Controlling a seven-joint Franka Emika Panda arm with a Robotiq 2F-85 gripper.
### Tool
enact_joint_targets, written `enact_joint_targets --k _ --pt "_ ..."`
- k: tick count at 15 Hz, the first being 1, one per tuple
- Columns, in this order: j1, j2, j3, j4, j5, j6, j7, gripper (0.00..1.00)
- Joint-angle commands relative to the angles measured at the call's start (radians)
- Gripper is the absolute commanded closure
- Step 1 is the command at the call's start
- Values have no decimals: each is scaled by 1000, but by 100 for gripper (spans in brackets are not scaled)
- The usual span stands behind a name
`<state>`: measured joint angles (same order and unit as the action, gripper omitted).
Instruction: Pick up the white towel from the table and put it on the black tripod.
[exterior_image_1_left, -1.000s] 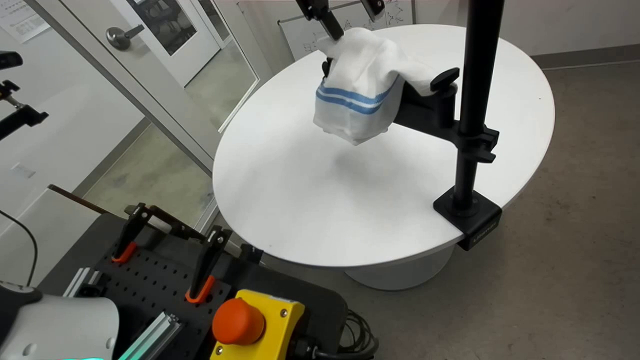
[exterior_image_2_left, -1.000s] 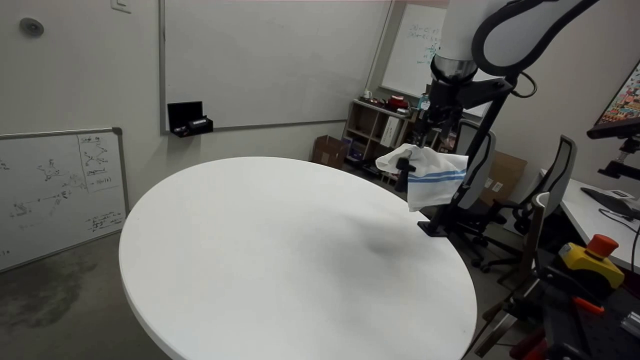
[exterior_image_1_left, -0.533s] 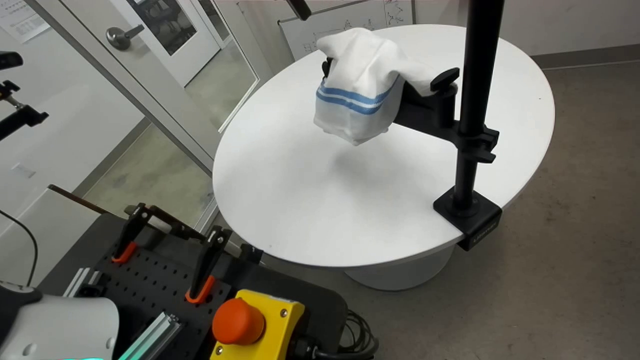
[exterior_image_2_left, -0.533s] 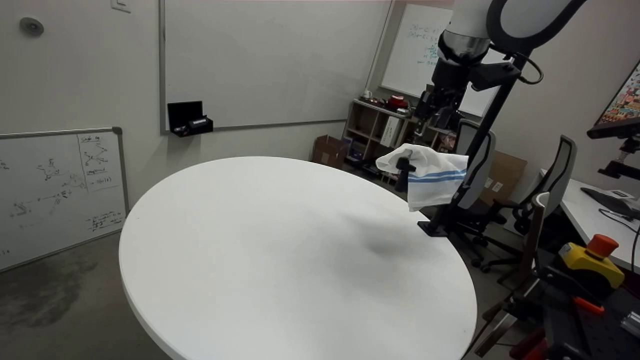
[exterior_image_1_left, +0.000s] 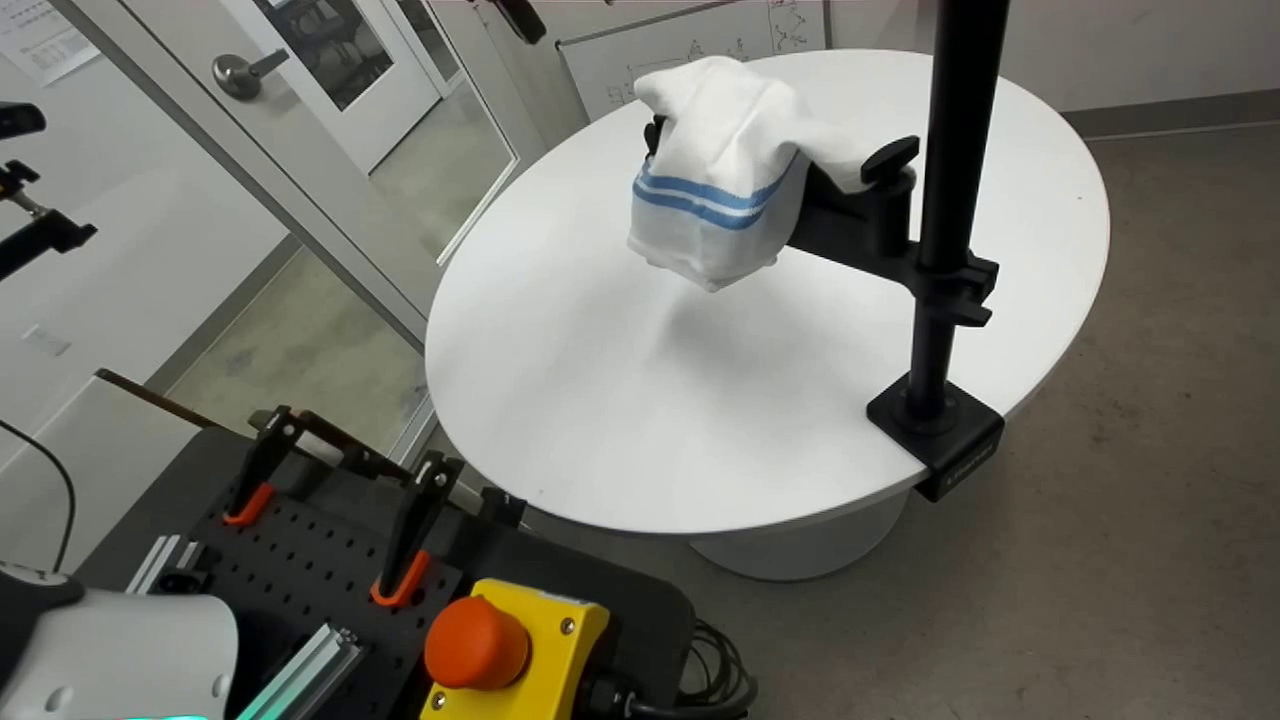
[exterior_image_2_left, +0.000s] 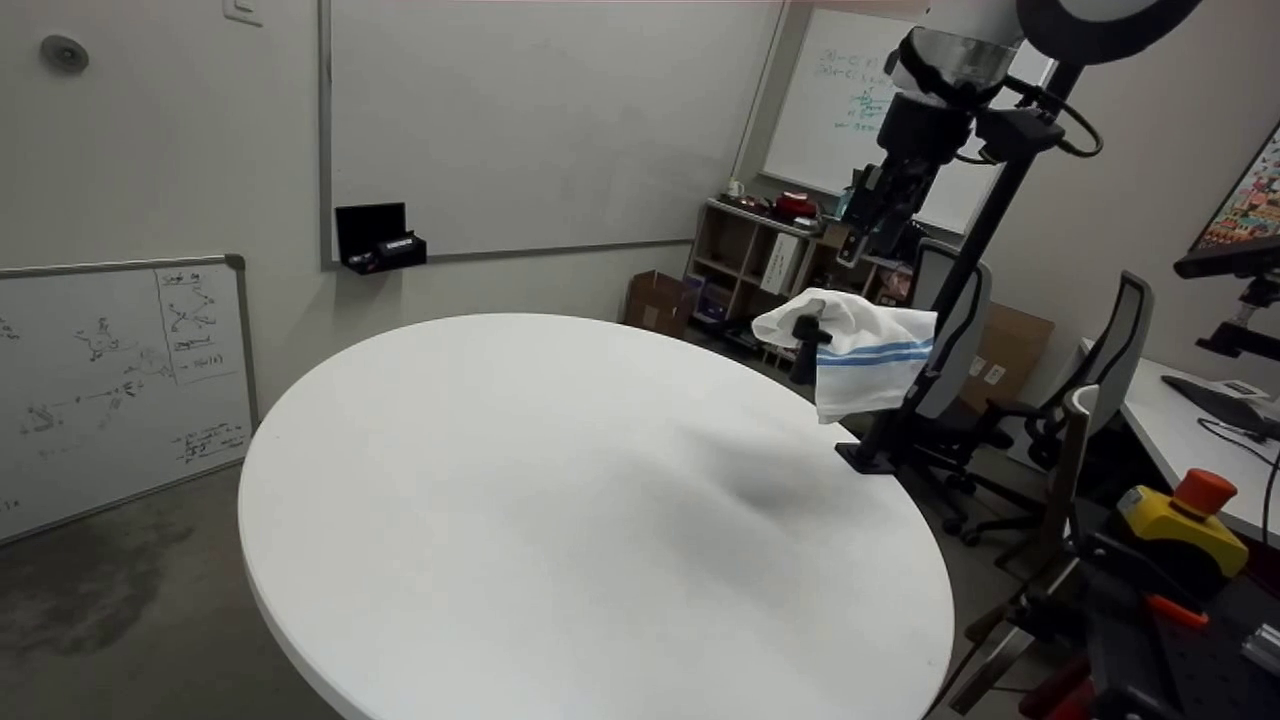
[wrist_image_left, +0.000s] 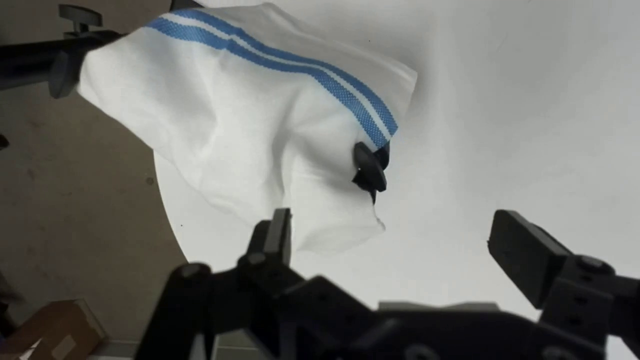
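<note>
1. Table: round, white.
2. Black stand (task says tripod), with side arm.
3. Towel: draped over that arm, above the table; placing looks done, only retreat left.
4. Gripper: spread wide, holding nothing, apart from towel. Next, likely: back away without snagging.

One towel, one tripod, one round table, two fingers, two orange-tipped clamps.

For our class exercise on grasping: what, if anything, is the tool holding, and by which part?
Nothing is held: the tool is open and apart from the white towel, which hangs on the black tripod.
</note>
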<state>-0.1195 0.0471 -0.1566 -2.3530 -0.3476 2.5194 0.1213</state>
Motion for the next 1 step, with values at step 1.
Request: enact_joint_targets --k 1 --pt "-4 3 2 2 1 -2 -2 0"
